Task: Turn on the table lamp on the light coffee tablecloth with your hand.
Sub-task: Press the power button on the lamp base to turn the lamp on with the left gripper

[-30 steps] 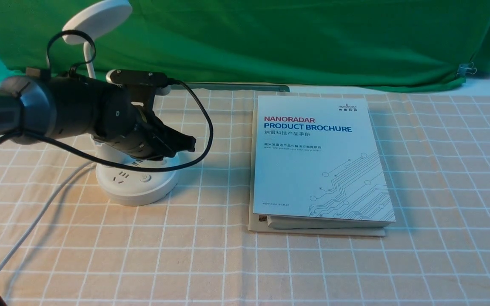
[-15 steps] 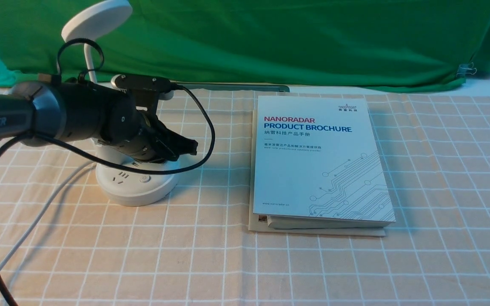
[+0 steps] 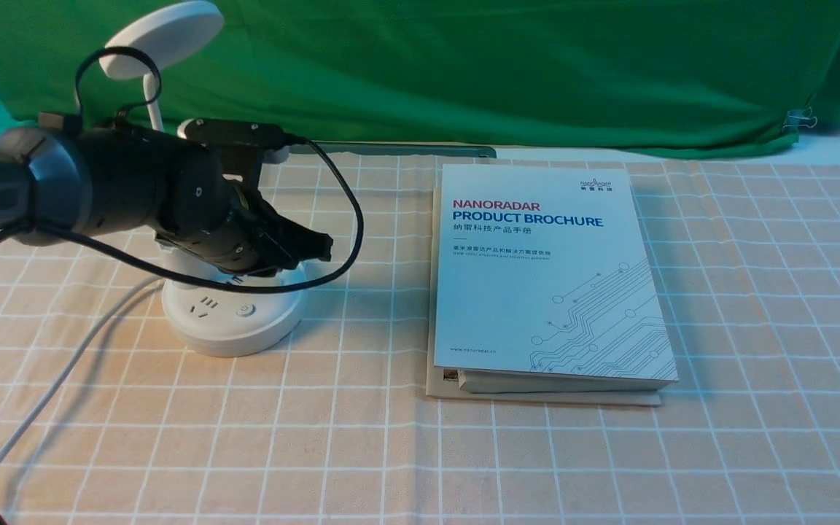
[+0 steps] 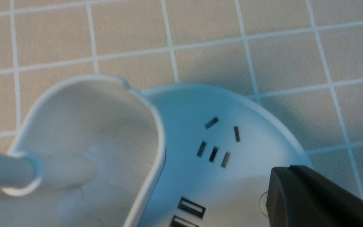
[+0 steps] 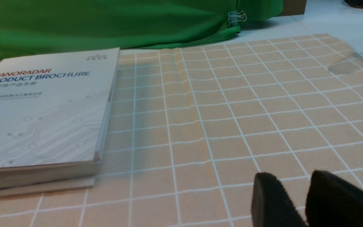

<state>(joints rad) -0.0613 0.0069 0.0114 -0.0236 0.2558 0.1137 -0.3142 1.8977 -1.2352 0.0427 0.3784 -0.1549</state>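
On tan cloth (image 3: pixel 537 452): lamp (image 3: pixel 230 324), brochure (image 3: pixel 544 277); grn backdrop (image 3: pixel 500 73).

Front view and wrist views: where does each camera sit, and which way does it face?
Front: between the arms, facing forward over the light coffee tablecloth; left gripper shows.
Left wrist: looks down on the table lamp; that gripper's tip shows.
Right wrist: low, facing the brochure; right gripper shows.
Shared: front and left wrist, table lamp.
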